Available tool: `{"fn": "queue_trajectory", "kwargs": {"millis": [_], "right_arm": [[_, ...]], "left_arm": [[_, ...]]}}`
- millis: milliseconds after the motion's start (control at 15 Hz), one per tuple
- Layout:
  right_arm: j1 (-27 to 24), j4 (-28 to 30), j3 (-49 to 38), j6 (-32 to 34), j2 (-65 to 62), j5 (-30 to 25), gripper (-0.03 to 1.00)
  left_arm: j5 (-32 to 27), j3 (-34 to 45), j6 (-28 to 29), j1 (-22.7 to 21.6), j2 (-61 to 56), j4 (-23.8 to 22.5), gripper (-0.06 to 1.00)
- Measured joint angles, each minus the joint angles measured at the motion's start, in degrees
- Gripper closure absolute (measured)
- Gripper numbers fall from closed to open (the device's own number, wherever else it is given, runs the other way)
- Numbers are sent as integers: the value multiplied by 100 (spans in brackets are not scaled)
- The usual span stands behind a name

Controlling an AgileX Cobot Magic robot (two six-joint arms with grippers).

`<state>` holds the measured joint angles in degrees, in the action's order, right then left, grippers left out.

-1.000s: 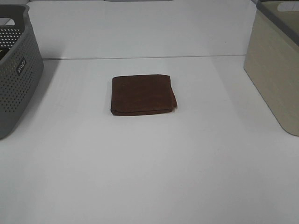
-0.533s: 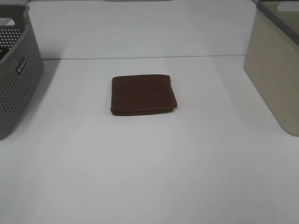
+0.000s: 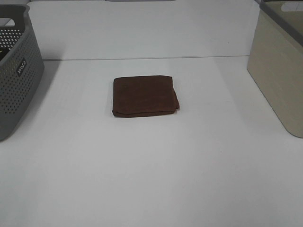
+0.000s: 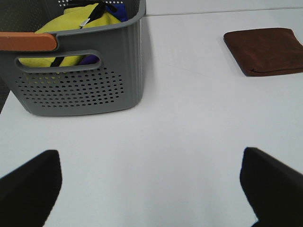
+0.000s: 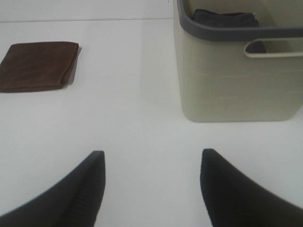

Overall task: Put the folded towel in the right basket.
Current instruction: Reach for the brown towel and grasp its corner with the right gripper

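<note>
Exterior high: we see folded brown cloth towel (image 3: 145, 96) flat, well left of beige plastic basket (image 3: 279, 71).
Left gripper (image 4: 150, 153): fingers wide, empty.
Right gripper (image 5: 152, 153): fingers wide, empty.

Of each arm only the fingers show. The left gripper (image 4: 150, 156) has two plain matte-black fingers (image 4: 33, 184), broad and blunt-cornered. The right gripper (image 5: 152, 152) has dark charcoal fingers (image 5: 222, 189) that taper to rounded tips, and the one on the folded towel (image 5: 38, 66) side bears fine ribbing across its face.
</note>
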<state>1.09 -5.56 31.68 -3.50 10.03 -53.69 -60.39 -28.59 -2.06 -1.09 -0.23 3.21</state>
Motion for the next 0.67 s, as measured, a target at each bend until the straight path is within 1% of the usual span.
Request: {"fn": "queue_trajectory", "kwargs": {"millis": [133,200,333,533,667], "right_arm": [[0,-138,315,0,951,625,40],[0,-183,395,-6,1180,745,39],[0,-476,877,-120,2384,1186,36],[0,-894,2017,-527,4291,1220,32],[0,-1134,3077,-710,5615,963,31]], "left_arm": [[0,0,0,0,0,0,-3],[0,0,0,0,0,0,-3],[0,0,0,0,0,0,-3],[0,0,0,0,0,0,-3],[0,0,0,0,0,0,-3]]}}
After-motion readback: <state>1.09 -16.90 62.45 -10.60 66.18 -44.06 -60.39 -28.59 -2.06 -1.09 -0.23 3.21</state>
